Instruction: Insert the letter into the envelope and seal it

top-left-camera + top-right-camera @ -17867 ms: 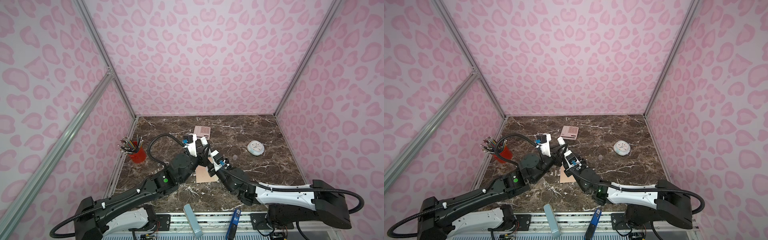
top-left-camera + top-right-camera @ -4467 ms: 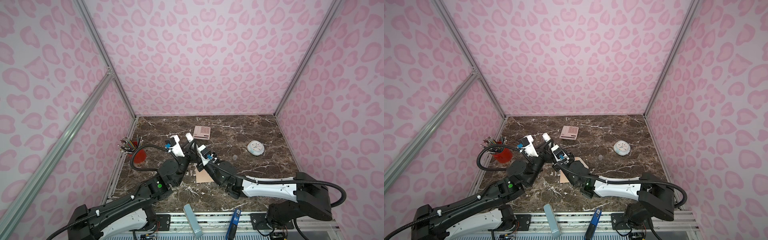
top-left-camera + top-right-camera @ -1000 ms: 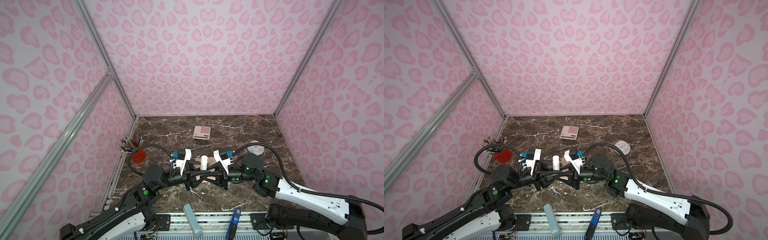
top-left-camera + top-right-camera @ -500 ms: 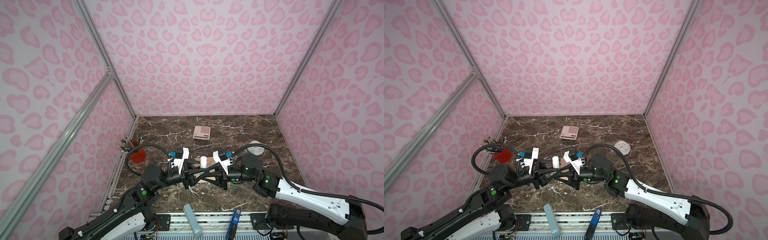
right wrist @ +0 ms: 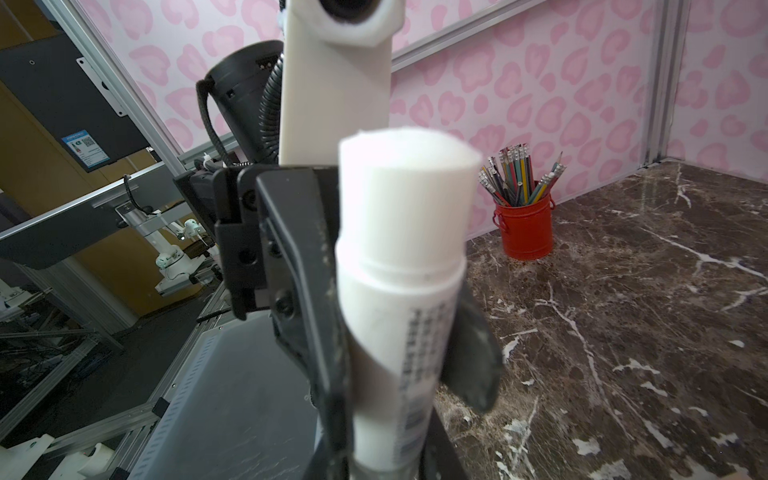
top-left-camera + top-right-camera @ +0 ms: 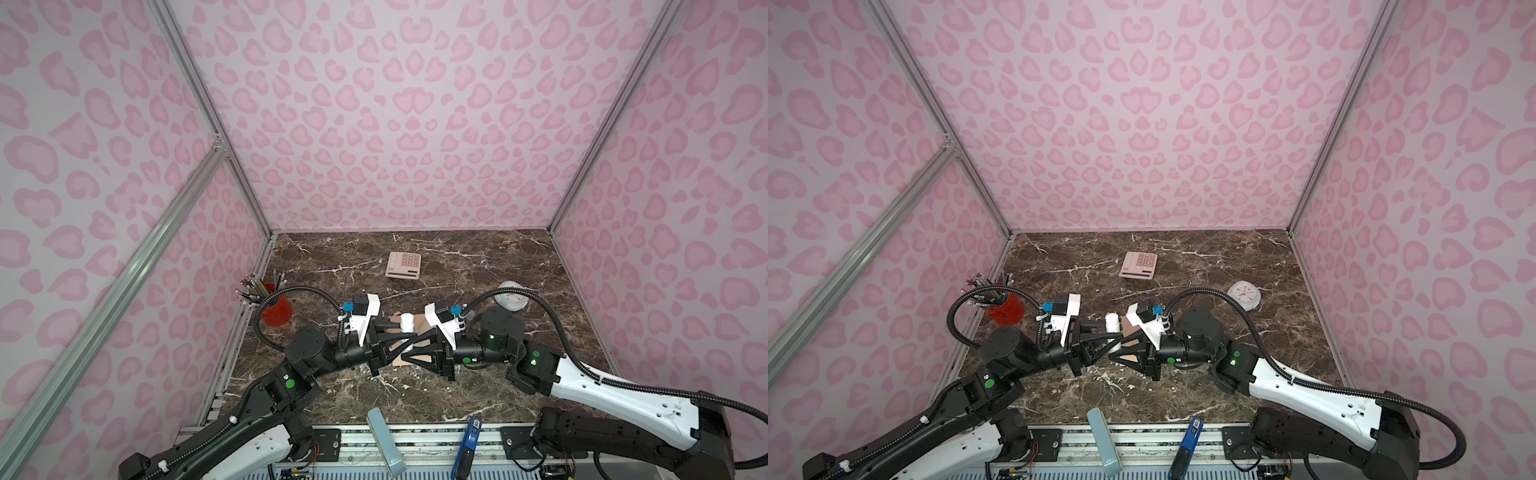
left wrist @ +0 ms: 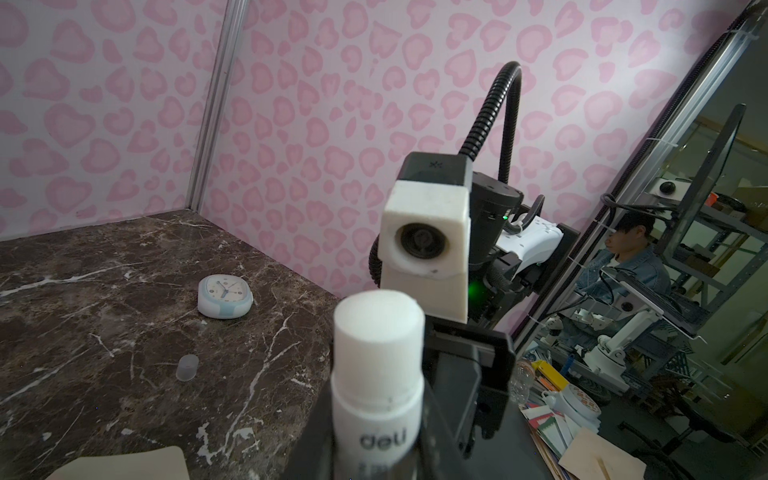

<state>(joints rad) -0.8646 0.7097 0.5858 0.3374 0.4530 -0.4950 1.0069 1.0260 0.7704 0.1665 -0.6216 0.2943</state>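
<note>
One glue stick, envelope, calculator, clock, cap (clear), pencil cup.

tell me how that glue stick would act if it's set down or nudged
The glue stick looks like a hard plastic tube, so it is probably stiff and light. Its round barrel would likely roll if laid on the marble table. Uncapped, its exposed top is probably tacky and could smear.

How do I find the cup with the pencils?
Start at the dark marble table and go to its left edge by the pink wall. The pencil cup stands there upright. It is the only red thing, full of coloured pencils.
</note>
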